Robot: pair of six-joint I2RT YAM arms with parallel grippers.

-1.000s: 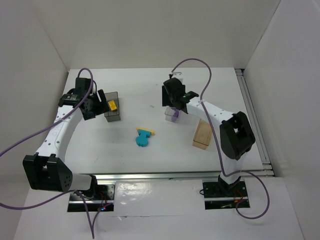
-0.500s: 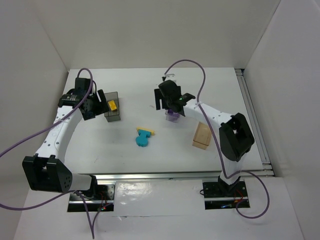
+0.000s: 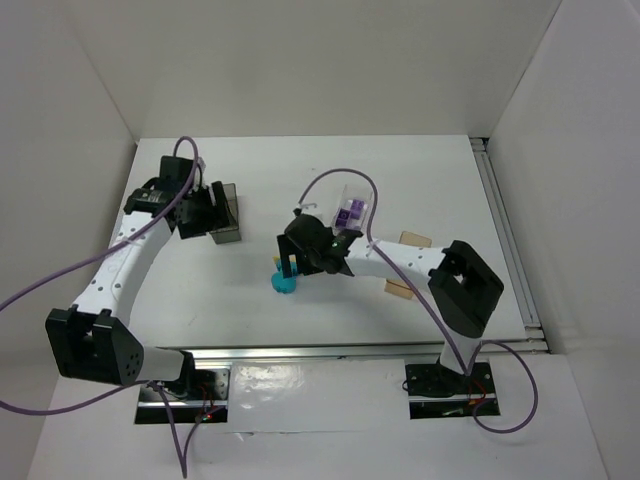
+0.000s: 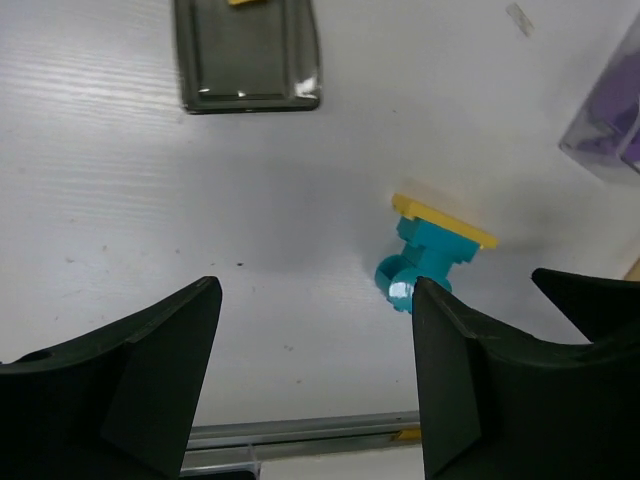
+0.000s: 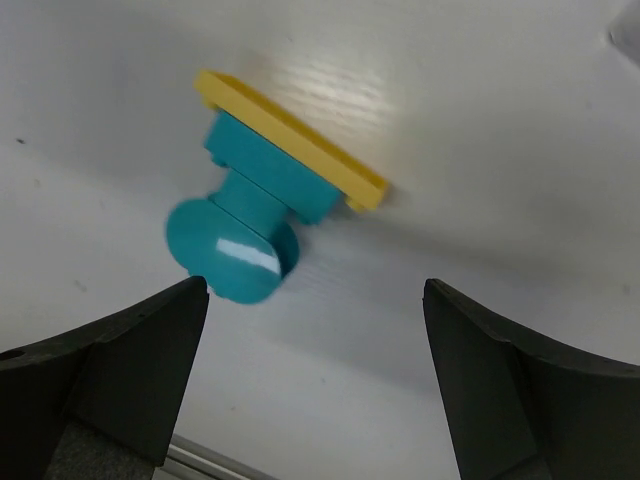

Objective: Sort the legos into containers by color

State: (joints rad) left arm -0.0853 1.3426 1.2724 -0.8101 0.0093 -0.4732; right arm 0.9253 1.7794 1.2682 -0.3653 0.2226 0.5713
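Observation:
A teal lego (image 3: 284,282) joined to a flat yellow lego (image 5: 290,140) lies on the table at centre. My right gripper (image 3: 296,260) hangs open just above it; in the right wrist view the teal lego (image 5: 245,235) sits ahead of the open gripper (image 5: 315,385), nearer the left finger. My left gripper (image 3: 203,212) is open beside the smoky dark grey bin (image 3: 226,210). The left wrist view shows that bin (image 4: 245,55), the teal lego (image 4: 420,265) and the open gripper (image 4: 315,385). The clear bin (image 3: 350,212) holds purple legos (image 3: 348,213).
The amber-tan bin (image 3: 400,289) stands at the right, partly hidden under my right arm. A yellow lego edge (image 4: 245,3) shows in the grey bin. The table's front rail (image 3: 340,350) runs near the arm bases.
My right gripper has left the clear bin and moved down-left to above the teal and yellow legos. My left gripper has shifted slightly right, over the grey bin's edge.

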